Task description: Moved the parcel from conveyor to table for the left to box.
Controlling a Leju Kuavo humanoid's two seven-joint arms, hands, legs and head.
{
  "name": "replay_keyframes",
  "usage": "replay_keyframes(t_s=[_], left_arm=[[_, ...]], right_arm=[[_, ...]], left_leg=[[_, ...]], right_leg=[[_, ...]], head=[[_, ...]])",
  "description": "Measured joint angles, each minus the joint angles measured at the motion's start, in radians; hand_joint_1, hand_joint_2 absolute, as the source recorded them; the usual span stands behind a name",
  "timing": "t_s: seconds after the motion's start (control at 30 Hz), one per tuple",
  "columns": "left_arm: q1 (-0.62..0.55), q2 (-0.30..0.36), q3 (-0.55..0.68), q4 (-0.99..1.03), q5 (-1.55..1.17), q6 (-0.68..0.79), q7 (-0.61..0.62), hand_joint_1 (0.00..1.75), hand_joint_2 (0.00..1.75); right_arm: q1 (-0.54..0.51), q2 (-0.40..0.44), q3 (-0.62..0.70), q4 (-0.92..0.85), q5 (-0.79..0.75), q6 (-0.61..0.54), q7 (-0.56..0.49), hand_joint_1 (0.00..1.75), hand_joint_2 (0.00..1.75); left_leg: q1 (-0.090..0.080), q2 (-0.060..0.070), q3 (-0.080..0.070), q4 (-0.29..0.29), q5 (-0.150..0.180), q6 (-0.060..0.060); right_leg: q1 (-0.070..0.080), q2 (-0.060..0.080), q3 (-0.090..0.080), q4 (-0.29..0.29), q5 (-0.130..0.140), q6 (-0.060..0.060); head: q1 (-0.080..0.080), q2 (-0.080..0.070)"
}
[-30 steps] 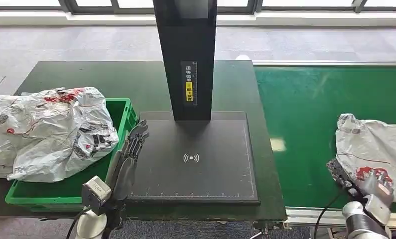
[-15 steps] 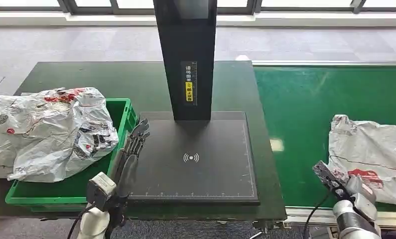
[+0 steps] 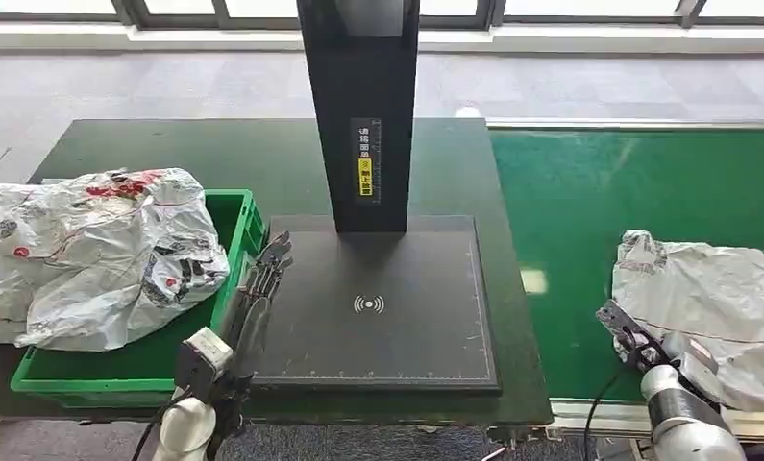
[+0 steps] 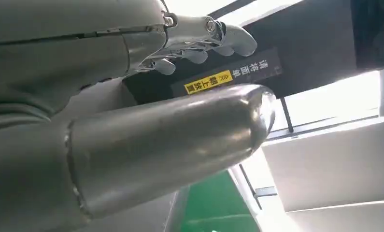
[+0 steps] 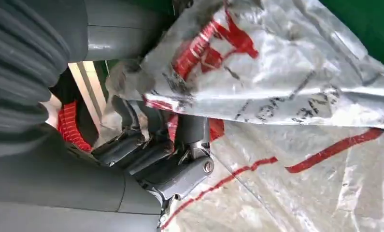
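A crumpled white parcel (image 3: 706, 293) with red print lies on the green conveyor (image 3: 599, 192) at the right. My right hand (image 3: 637, 344) is at the parcel's near left corner. In the right wrist view the dark fingers (image 5: 153, 157) reach under the parcel (image 5: 286, 72) and its folded edge sits between them and the thumb. My left hand (image 3: 255, 293) is stretched flat with its fingers apart over the left edge of the black scanner plate (image 3: 387, 307), holding nothing. The left wrist view shows its thumb (image 4: 170, 140) and straight fingers (image 4: 199, 41).
A green bin (image 3: 118, 370) at the left of the dark table (image 3: 214, 158) holds other white parcels (image 3: 99, 250), heaped above its rim. A black post (image 3: 358, 106) with a yellow label rises behind the scanner plate. The conveyor's metal edge runs near my right wrist.
The parcel and my right hand have shifted leftward along the conveyor, closer to the table. My left hand has stayed over the plate's left edge.
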Motion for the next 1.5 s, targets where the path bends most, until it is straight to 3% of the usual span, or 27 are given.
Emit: replay_keyframes(t_s=[0.1, 0.27, 0.37, 0.43, 0.63, 0.87, 1.17, 1.37, 1.5], left_arm=[[0.002, 0.001, -0.002, 0.002, 0.0, 0.008, 0.002, 0.0, 0.0], [0.013, 0.003, -0.004, -0.003, -0.001, 0.013, 0.005, 0.0, 0.0], [0.023, 0.008, -0.004, -0.003, -0.001, 0.016, -0.011, 0.0, 0.0], [0.024, 0.009, -0.004, -0.003, -0.001, 0.016, -0.019, 0.0, 0.0], [0.019, 0.009, -0.003, -0.002, 0.0, 0.006, -0.021, 0.0, 0.0], [-0.006, 0.009, -0.002, 0.01, 0.002, 0.002, -0.018, 0.0, 0.0], [-0.012, 0.009, -0.001, 0.014, 0.002, 0.0, -0.018, 0.0, 0.0], [-0.051, 0.006, 0.0, 0.042, 0.01, -0.018, -0.014, 0.0, 0.0], [-0.087, -0.003, 0.0, 0.077, 0.02, -0.019, -0.01, 0.0, 0.0]], right_arm=[[0.0, 0.013, 0.0, 0.0, -0.005, -0.119, -0.081, 1.75, 1.75], [0.01, 0.071, 0.003, -0.031, -0.135, -0.349, -0.343, 1.75, 1.75], [0.073, 0.137, 0.046, -0.188, -0.385, -0.329, -0.555, 1.75, 1.75], [0.141, 0.179, 0.114, -0.333, -0.511, -0.285, -0.605, 1.75, 1.75], [0.31, 0.251, 0.402, -0.746, -0.701, -0.22, -0.595, 1.75, 1.75], [0.384, 0.296, 0.606, -0.984, -0.756, -0.16, -0.613, 1.75, 1.75], [0.406, 0.307, 0.654, -1.055, -0.773, -0.14, -0.637, 1.75, 1.75], [0.392, 0.34, 0.762, -1.054, -0.941, 0.05, -0.694, 1.75, 1.75], [0.346, 0.379, 0.857, -0.972, -1.02, 0.1, -0.737, 1.75, 1.75]], left_leg=[[0.001, 0.0, -0.002, 0.0, 0.0, 0.0], [0.0, -0.002, -0.003, 0.0, 0.002, 0.001], [0.0, -0.004, -0.004, 0.0, 0.002, 0.001], [0.0, -0.004, -0.005, 0.0, 0.002, 0.001], [0.0, -0.002, -0.007, 0.0, 0.001, 0.0], [0.0, -0.002, -0.007, 0.0, 0.002, 0.0], [0.0, -0.003, -0.007, 0.0, 0.002, 0.001], [0.001, -0.002, -0.007, 0.0, 0.002, -0.001], [0.002, -0.002, -0.007, 0.0, 0.003, -0.002]], right_leg=[[-0.001, 0.0, -0.001, 0.001, 0.0, 0.0], [-0.001, -0.001, -0.003, 0.001, 0.0, 0.0], [-0.001, -0.003, -0.003, 0.002, 0.0, 0.0], [-0.001, -0.003, -0.004, 0.002, -0.001, -0.001], [-0.001, 0.0, -0.008, 0.002, -0.002, -0.001], [-0.001, -0.001, -0.007, 0.002, -0.001, -0.001], [-0.002, -0.001, -0.007, 0.002, -0.001, -0.001], [0.0, -0.001, -0.008, 0.002, -0.001, -0.001], [0.0, -0.001, -0.008, 0.003, 0.0, -0.002]], head=[[0.0, 0.0], [0.0, 0.0], [0.0, 0.0], [0.0, 0.0], [0.0, 0.0], [0.0, 0.0], [0.0, 0.0], [0.0, 0.0], [0.0, 0.0]])
